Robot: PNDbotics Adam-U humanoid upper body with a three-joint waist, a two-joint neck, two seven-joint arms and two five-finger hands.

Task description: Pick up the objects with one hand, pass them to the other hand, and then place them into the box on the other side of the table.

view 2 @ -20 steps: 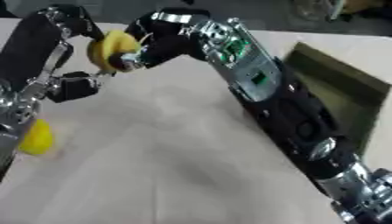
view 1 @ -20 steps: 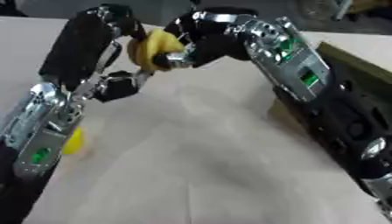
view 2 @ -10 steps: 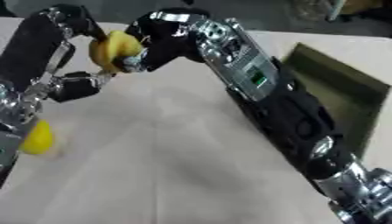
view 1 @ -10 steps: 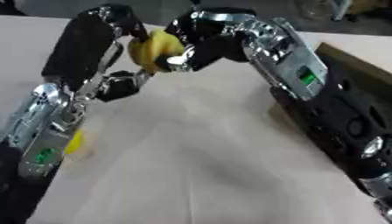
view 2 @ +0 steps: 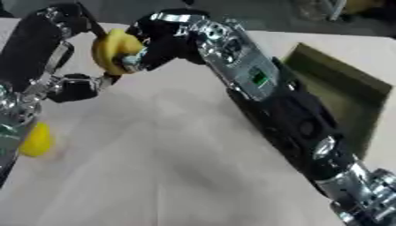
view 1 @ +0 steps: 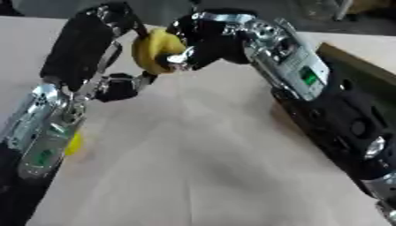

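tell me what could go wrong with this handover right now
1. The yellow object hangs in the air between the left hand and right hand; if one lets go too soon it may drop to the table.
2. The box sits behind the right arm, so the swing toward it could clip its edge.
3. Another yellow piece lies by the left arm and could get knocked.

The table (view 1: 193, 176) was light and pale pink. Behind it, along the top of the frame, the room was dark grey.

Smooth matt tabletop (view 1: 193, 167), glossy arms
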